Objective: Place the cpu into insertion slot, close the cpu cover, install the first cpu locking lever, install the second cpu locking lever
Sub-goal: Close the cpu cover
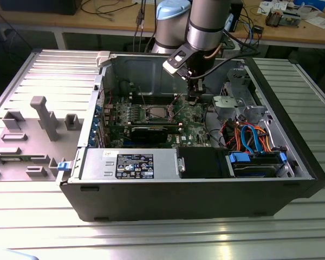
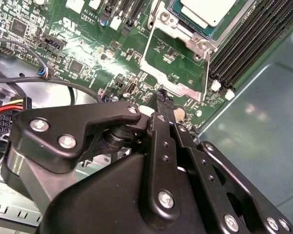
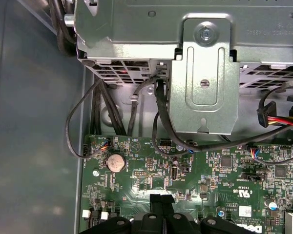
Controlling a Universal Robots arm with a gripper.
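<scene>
- Inside the open computer case [image 1: 206, 201] on the ribbed tabletop [image 1: 151, 241], the arm reaches down to the green board [image 2: 88, 46].
- Seen from the exterior view, the hand [image 1: 193, 101] hovers at roughly three o'clock from the insertion slot [image 1: 147, 114] — near it, not above it.
- The second wrist view shows the cpu [image 2: 208, 9] seated in the slot, silver top up.
- The cpu cover [image 2: 145, 52] stands open, with board visible through its window.
- The hand is narrow — fingertips [image 3: 156, 202] together, holding nothing, just beside the cover's edge; I cannot tell if they touch it.

The ribbed metal table [image 1: 151, 238] under me carries an open computer case [image 1: 189, 197]. Beside it, at the exterior view's left, lies a grey moulded fixture [image 1: 27, 138].
</scene>
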